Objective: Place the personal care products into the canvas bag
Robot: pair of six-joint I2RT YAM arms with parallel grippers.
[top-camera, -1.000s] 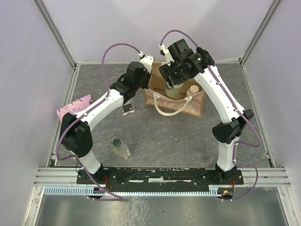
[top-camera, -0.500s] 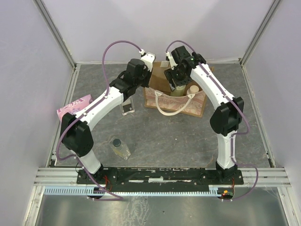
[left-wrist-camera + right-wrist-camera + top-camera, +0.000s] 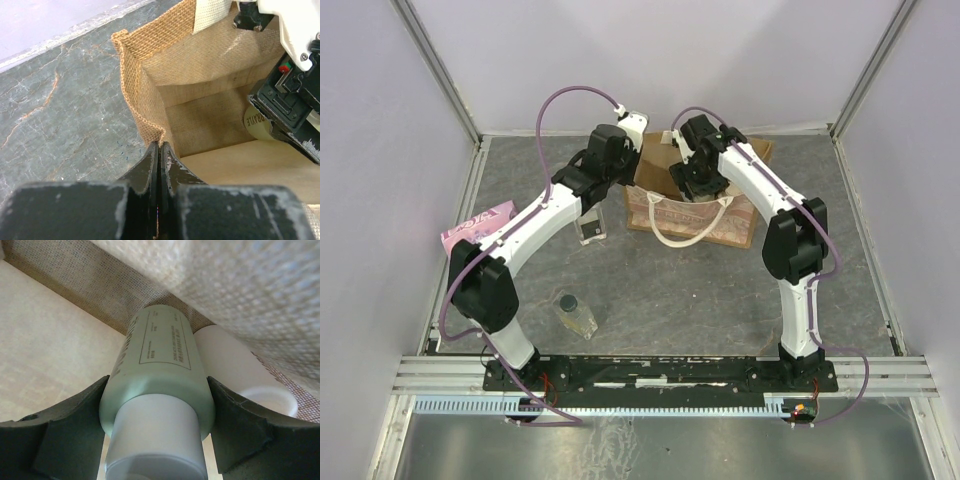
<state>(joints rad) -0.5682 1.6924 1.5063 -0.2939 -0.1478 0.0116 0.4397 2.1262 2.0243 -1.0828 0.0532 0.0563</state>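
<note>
The canvas bag [image 3: 720,225] stands at the back of the table. My left gripper [image 3: 628,180] [image 3: 160,146] is shut on the bag's left rim corner [image 3: 150,125] and holds the mouth apart. My right gripper [image 3: 695,182] [image 3: 157,407] is down inside the bag, shut on the pale yellow-green bottle [image 3: 160,365], whose white cap [image 3: 155,440] points at the camera. A cream bottle [image 3: 232,367] lies right beside it against the woven wall [image 3: 75,285]. Two clear bottles with dark caps stay outside: one upright [image 3: 590,228] by the left arm, one standing [image 3: 577,315] nearer the front.
A flat pink packet [image 3: 478,225] lies at the table's left edge. The bag's cream handle loop [image 3: 672,235] hangs over its front. The right arm's wrist [image 3: 295,75] crowds the bag's opening. Metal frame posts stand at the back corners.
My right gripper has gone down into the bag with the pale yellow-green bottle, its arm folding lower over the opening. The left gripper kept its hold on the rim.
</note>
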